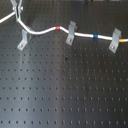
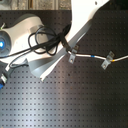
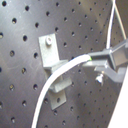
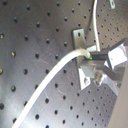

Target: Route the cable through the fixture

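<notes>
Tool (image 4: 95, 56) clamped on the cable (image 4: 55, 75), holding it slack beside the fixture (image 3: 52, 62) for seating between the prongs on the bench (image 1: 65, 95)

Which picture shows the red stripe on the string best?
The first exterior view: the red band on the cable is plain there. The second exterior view and both wrist views don't show it clearly.
</notes>
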Motion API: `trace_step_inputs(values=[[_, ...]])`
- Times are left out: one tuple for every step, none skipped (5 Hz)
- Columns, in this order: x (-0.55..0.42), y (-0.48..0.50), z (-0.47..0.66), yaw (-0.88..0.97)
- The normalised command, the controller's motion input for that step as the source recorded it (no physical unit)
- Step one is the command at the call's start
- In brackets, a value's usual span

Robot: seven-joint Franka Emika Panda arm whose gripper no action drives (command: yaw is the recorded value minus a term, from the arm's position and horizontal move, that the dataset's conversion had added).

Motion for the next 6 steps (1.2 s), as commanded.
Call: trace_step_inputs(values=[[-0.001, -0.017, 0.05, 0.0], [-0.108, -0.04, 0.04, 0.0], [-0.164, 0.001, 0.08, -0.17], [-0.187, 0.02, 0.19, -0.29], [-0.147, 0.036, 0.17, -0.32], [-0.023, 0.062, 0.19, -0.29]])
